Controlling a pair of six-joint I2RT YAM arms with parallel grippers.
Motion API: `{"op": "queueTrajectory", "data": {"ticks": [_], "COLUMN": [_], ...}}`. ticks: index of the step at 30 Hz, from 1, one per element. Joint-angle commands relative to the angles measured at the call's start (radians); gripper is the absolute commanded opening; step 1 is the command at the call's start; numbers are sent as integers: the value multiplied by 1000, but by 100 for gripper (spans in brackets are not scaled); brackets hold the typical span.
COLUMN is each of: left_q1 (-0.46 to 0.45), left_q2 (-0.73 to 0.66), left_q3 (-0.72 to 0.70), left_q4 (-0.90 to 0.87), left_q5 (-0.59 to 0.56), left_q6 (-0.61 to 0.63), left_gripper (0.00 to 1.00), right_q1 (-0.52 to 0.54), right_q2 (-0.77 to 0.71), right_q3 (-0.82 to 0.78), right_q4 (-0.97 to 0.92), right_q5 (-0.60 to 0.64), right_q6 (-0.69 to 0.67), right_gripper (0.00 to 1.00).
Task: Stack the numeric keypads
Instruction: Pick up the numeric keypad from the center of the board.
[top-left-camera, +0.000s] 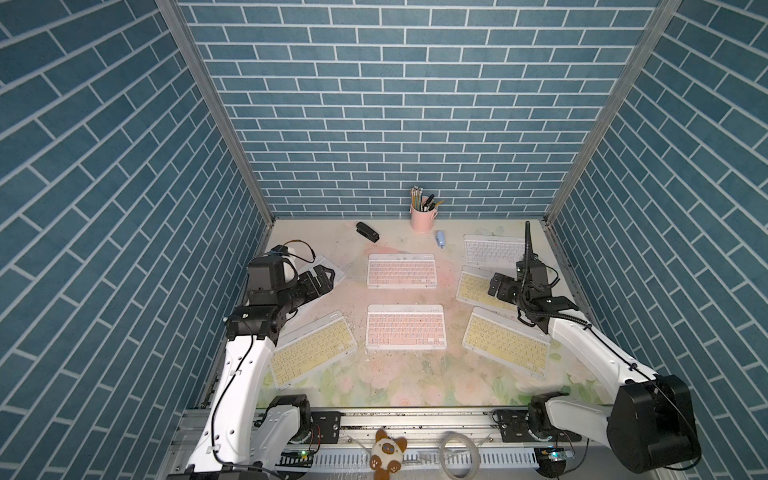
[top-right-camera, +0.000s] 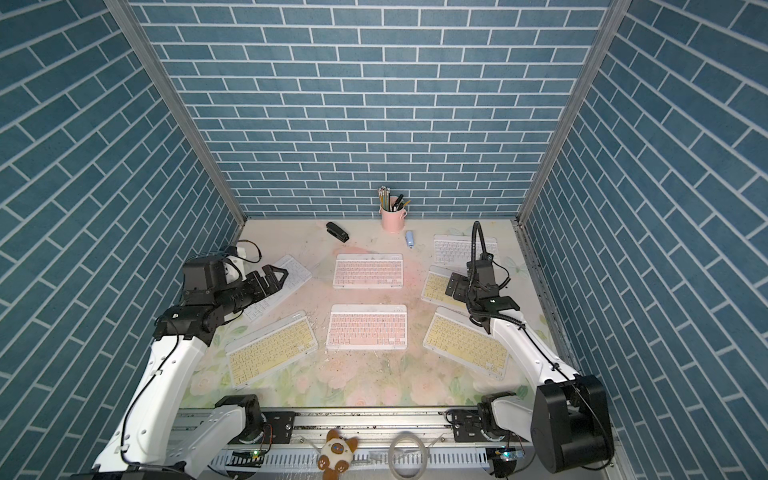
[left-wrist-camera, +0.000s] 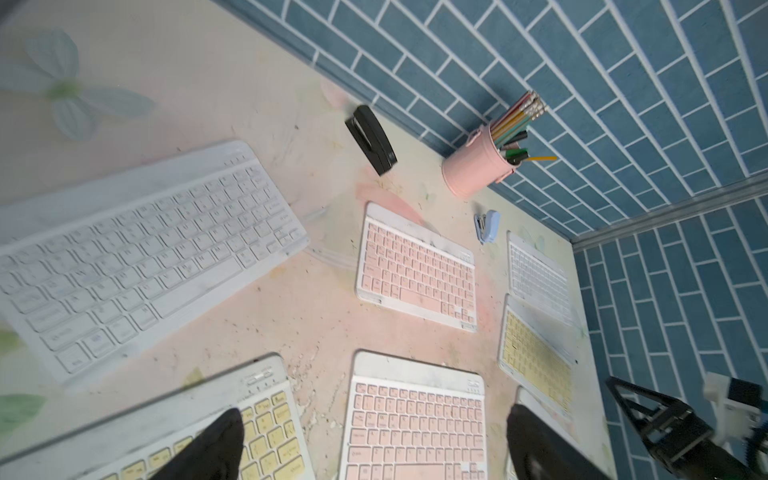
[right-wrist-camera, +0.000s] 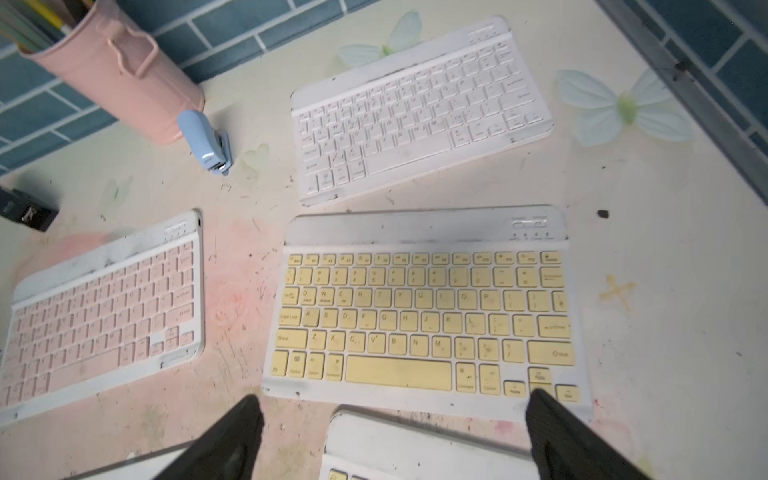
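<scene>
Several keyboards lie flat and apart on the table in both top views. A pink one (top-left-camera: 402, 271) is at the far centre and another pink one (top-left-camera: 406, 326) lies nearer. Yellow ones sit at near left (top-left-camera: 313, 353), near right (top-left-camera: 505, 343) and mid right (top-left-camera: 473, 286). A white keyboard (top-left-camera: 490, 249) is at the far right, and another white one (left-wrist-camera: 137, 257) at the left. My left gripper (top-left-camera: 326, 276) (left-wrist-camera: 374, 415) hovers open above that left white keyboard, holding nothing. My right gripper (top-left-camera: 496, 284) (right-wrist-camera: 394, 399) hangs open over the mid-right yellow keyboard (right-wrist-camera: 424, 316), also holding nothing.
A pink pencil cup (top-left-camera: 423, 216) stands at the back wall, with a black stapler (top-left-camera: 367, 231) to its left and a small blue stapler (top-left-camera: 440, 240) to its right. Blue brick walls close in three sides. A plush toy (top-left-camera: 388, 451) sits on the front rail.
</scene>
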Motion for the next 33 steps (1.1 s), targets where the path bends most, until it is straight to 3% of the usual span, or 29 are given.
{"op": "queueTrajectory", "data": {"ticks": [1,6,9,18,29,33], "left_q1": [-37,-197,-248,-282,-291,-293], "left_q2": [64,58,78,199,381,464], "left_q3": [-47,-108,-163,-223,-169,-145], "left_q4": [-58,33,111,249,238,278], "left_q5": [121,93,106,147,81,105], "left_q6": [-87,-153,-211,-266,-219,-225], "left_gripper": [99,100,100,100,99,100], "right_q1": [66,157,188,195,201,204], "right_q2": [24,80,151,268,374,407], "right_q3": [17,3,31,30,66,69], "right_q4": [-64,1,16,208,297,321], "right_q5": [-7,-112,-172,-412,-528,-564], "right_q6": [40,84,82,108,94,95], "right_gripper": [99,99,99,99,99,99]}}
